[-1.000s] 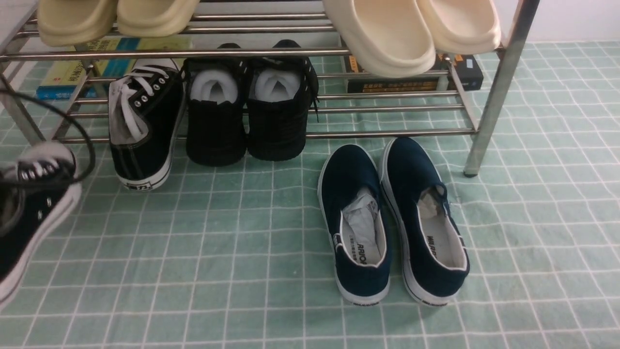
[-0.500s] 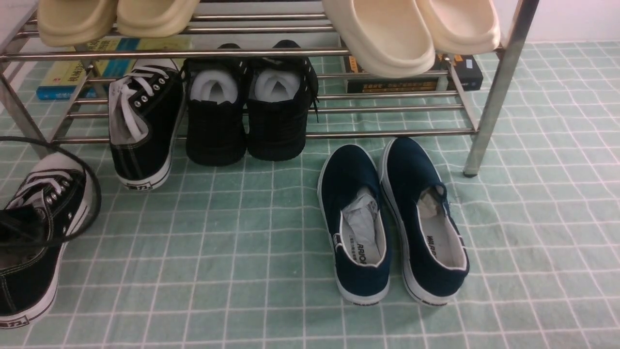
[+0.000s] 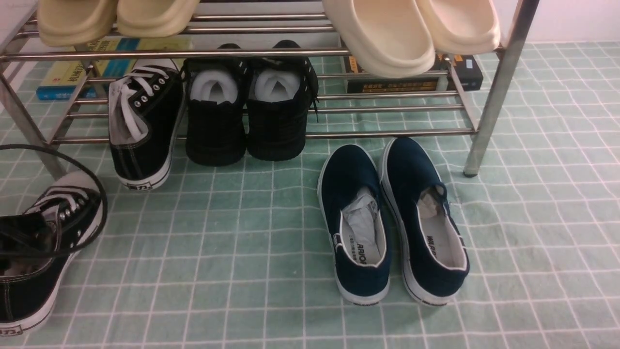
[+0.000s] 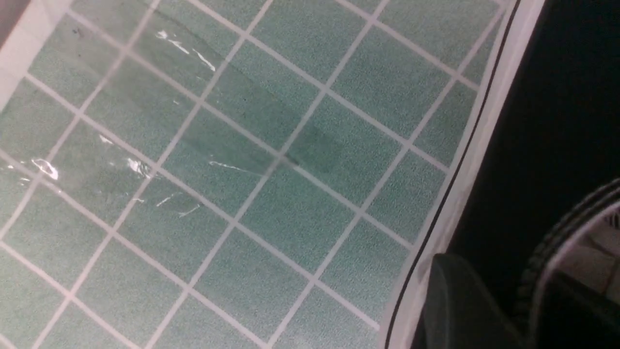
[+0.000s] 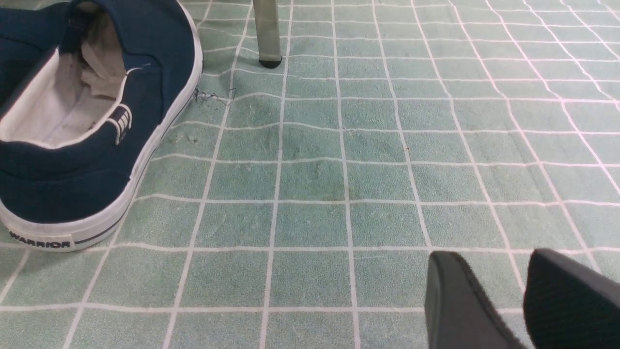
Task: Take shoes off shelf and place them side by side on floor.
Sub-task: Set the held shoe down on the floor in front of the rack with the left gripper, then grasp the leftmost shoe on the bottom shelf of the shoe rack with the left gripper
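One black canvas shoe (image 3: 143, 126) with white laces sits on the lower tier of the silver shelf (image 3: 387, 133), heel overhanging the front bar. Its mate (image 3: 43, 252) is tilted heel-up over the green gridded floor (image 3: 242, 242) at the far left, toe toward the shelf. In the left wrist view my left gripper (image 4: 503, 286) straddles that shoe's side wall (image 4: 557, 121), one finger (image 4: 455, 300) outside and the other inside the opening, jaws apart. My right gripper (image 5: 489, 261) hovers open over bare floor, holding nothing.
All-black shoes with white stuffing (image 3: 247, 116) stand next to the shelved sneaker. Navy slip-ons (image 3: 387, 223) lie on the floor right of centre. Cream slippers (image 3: 387, 39) fill the top tier. Books (image 3: 63, 77) lie behind. A shelf leg (image 3: 489, 106) and a black cable (image 3: 92, 194) are close.
The left-hand sneaker came down from a tilted hold in the air but its heel is still tilted up off the floor. My left gripper's jaws have parted around its side wall.
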Controlling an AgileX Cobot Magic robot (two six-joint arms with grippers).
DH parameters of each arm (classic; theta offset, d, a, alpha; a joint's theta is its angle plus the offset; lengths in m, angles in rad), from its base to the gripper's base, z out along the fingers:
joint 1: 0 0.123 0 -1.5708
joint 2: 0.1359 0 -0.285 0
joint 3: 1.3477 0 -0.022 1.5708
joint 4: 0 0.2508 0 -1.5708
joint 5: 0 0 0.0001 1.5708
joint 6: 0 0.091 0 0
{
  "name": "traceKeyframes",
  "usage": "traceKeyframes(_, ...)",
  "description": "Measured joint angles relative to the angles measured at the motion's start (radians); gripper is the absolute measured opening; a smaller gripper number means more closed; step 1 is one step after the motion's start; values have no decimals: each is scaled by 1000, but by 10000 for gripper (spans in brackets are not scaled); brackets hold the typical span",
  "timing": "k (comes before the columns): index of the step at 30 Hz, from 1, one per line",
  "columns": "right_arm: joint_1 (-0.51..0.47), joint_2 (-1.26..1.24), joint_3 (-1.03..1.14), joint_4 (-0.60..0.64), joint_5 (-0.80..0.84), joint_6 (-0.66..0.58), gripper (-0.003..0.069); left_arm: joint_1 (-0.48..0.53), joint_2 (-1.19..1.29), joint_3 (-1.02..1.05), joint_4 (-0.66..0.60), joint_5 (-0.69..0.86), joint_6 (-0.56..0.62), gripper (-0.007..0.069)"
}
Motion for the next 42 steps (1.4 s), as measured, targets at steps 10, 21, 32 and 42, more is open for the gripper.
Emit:
traceKeyframes(10, 0, 0, 0, 0, 0, 0, 239, 0, -36, -142, -11, 179, 19, 391)
traceKeyframes(21, 0, 0, 0, -1, 0, 0, 240, 0, -25, -412, -380, 268, 349, 358)
traceKeyframes(32, 0, 0, 0, 0, 0, 0, 240, 0, 200, -546, -597, 131, 563, 357)
traceKeyframes(42, 0, 0, 0, 0, 0, 0, 240, 0, 366, -573, -711, -7, 573, 356)
